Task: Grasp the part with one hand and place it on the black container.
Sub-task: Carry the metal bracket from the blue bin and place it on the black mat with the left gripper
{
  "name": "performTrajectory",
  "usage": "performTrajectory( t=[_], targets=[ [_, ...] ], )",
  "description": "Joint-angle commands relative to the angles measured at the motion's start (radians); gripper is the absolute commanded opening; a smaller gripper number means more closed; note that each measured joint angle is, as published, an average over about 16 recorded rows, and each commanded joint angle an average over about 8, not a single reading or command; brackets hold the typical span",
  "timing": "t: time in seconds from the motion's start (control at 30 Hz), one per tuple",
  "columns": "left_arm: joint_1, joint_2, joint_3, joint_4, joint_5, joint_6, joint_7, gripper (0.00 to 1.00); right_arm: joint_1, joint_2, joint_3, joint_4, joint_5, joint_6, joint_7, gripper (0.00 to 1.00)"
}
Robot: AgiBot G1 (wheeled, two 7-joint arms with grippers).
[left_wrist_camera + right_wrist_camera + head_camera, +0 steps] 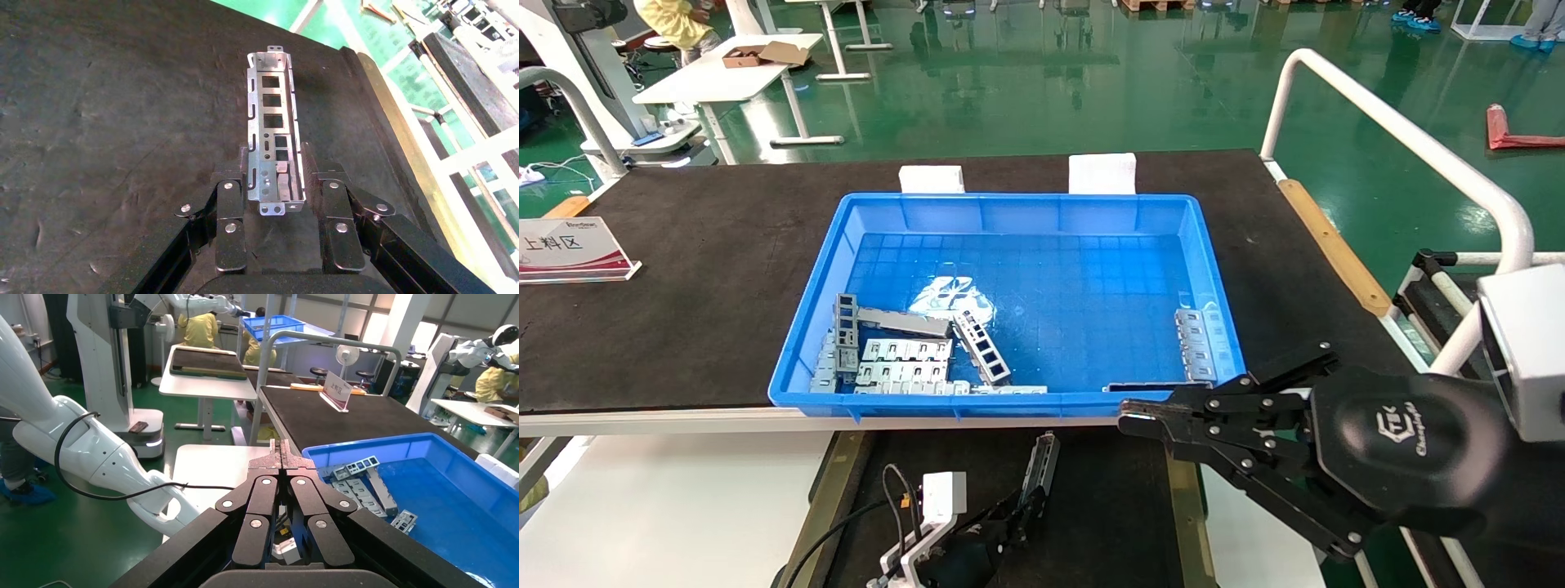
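Note:
My left gripper is at the bottom of the head view, shut on the part, a slim grey metal channel with small rectangular cutouts. In the left wrist view the part sits between the fingertips and points away from the gripper, low over the matte surface of the black container; I cannot tell if it touches. The container with olive rails lies in front of the table. My right gripper is shut and empty by the blue crate's front right corner; it also shows in the right wrist view.
A blue crate on the black table mat holds several other grey metal pieces. A sign stands at the left. A white rail runs along the right side. The container's olive rail is beside the part.

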Motion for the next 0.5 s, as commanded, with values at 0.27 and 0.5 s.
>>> performTrajectory(
  t=[0.27, 0.5],
  targets=[
    [0.015, 0.014, -0.021, 0.001, -0.009, -0.018, 0.016, 1.0, 0.0, 0.0, 0.0, 0.0, 0.0, 0.0, 0.0, 1.0],
    [0.021, 0.016, -0.028, -0.005, -0.015, -0.028, 0.026, 1.0, 0.0, 0.0, 0.0, 0.0, 0.0, 0.0, 0.0, 1.0]
  ],
)
